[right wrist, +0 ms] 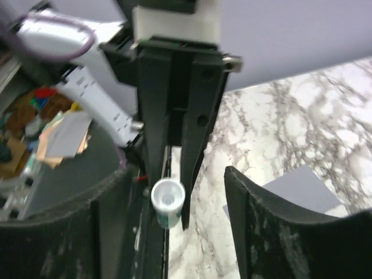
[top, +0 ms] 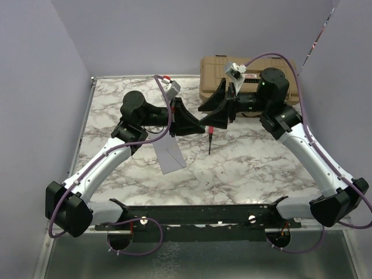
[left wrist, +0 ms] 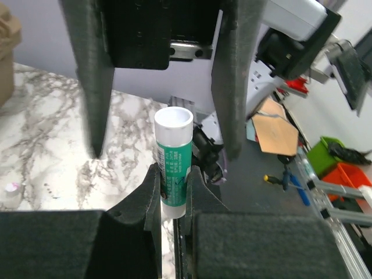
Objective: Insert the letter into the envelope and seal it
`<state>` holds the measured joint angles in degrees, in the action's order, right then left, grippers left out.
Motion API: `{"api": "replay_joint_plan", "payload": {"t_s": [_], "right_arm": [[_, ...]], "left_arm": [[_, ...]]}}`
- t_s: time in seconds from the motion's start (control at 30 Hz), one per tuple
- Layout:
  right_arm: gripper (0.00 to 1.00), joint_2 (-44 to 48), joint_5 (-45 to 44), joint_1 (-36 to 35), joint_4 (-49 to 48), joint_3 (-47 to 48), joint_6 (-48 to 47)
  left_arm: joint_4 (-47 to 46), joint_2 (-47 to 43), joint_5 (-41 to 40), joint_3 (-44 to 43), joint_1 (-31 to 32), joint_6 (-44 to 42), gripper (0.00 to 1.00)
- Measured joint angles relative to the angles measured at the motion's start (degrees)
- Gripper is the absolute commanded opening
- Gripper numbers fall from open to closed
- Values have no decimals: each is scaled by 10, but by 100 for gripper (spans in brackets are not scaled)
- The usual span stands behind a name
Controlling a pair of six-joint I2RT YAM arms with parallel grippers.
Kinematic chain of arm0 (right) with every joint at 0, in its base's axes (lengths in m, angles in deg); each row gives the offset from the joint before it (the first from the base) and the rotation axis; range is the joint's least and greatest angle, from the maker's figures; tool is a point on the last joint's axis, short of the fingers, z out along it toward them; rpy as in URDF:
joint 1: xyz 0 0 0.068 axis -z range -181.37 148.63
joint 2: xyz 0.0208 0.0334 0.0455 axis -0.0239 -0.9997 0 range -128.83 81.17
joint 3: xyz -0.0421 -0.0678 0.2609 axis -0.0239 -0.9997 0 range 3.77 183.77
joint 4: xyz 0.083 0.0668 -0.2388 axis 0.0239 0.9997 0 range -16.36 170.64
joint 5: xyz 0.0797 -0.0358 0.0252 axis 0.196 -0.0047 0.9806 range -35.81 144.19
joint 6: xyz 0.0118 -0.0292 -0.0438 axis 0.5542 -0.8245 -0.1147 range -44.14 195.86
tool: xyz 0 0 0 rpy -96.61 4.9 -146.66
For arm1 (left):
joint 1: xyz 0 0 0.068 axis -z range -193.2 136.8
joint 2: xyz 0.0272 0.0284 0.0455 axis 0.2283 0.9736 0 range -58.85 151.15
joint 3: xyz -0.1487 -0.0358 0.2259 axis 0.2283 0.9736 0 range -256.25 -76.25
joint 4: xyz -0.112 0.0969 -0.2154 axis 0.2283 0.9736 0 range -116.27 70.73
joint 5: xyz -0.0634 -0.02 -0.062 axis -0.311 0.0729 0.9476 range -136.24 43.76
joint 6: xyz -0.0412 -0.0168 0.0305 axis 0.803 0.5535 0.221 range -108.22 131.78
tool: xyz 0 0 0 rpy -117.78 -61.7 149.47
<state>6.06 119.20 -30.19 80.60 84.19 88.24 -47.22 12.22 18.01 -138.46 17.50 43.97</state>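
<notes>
Fingers (left wrist: 142, 203) of L gripper (left wrist: 174, 189) pinch glue stick (left wrist: 173, 145); R gripper (top: 216, 113) wide, both raised tip-to-tip.

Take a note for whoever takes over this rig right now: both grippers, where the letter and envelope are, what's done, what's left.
Left gripper: jaws shut on a green-and-white plastic glue stick, held above the marble table.
Right gripper: jaws open either side of the stick's white end, not gripping it.
Grey paper envelope: flat on the table near the left arm.
Tan paper letter: not in view; possibly inside already, cannot tell.
Left, likely: glue the flap, press it shut.
</notes>
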Motion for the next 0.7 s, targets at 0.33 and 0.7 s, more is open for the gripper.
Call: {"api": "replay_joint_plan", "payload": {"t_s": [0.33,0.7], "right_arm": [[70,-19,-312,-16,-26,-22,193],[53,-63,-402,-27,9,-8,232]], "left_arm": [[21,15,-190,31,-2,-21,0],[39,20,-290,46,-3,-30,0]]}}
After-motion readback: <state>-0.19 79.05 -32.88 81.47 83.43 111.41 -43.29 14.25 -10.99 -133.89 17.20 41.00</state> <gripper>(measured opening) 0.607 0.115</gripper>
